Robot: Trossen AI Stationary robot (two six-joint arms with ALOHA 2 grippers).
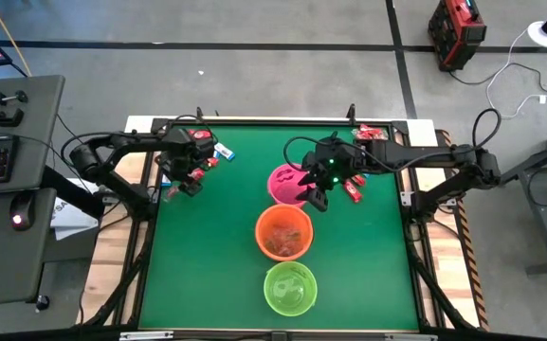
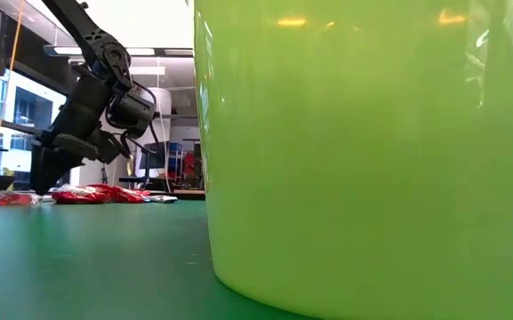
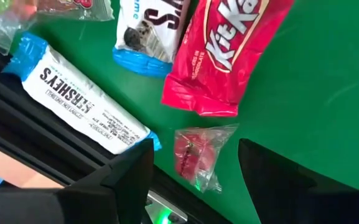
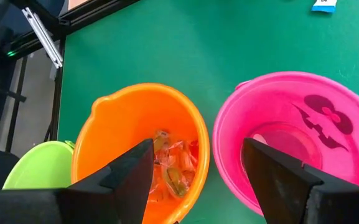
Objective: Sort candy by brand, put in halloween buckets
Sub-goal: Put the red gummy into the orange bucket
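Three pails, high view: pink bucket point(image 1: 288, 184), orange bucket point(image 1: 283, 232), green bucket point(image 1: 290, 288) in a row mid-worktop point(image 1: 207, 265).
Left wrist view: left hand point(image 3: 195, 171) spread, empty, straddling small clear-wrapped red candy point(image 3: 195, 155); KitKat packet point(image 3: 226, 53) beside; light, crinkly, slippery; pinch across middle.
Right wrist view: right hand point(image 4: 198, 165) spread, empty, above orange and pink rims.

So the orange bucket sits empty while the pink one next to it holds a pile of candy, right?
Swapped. The right wrist view shows the orange bucket holding the pile of candy, while the pink bucket next to it looks empty as far as its inside shows.
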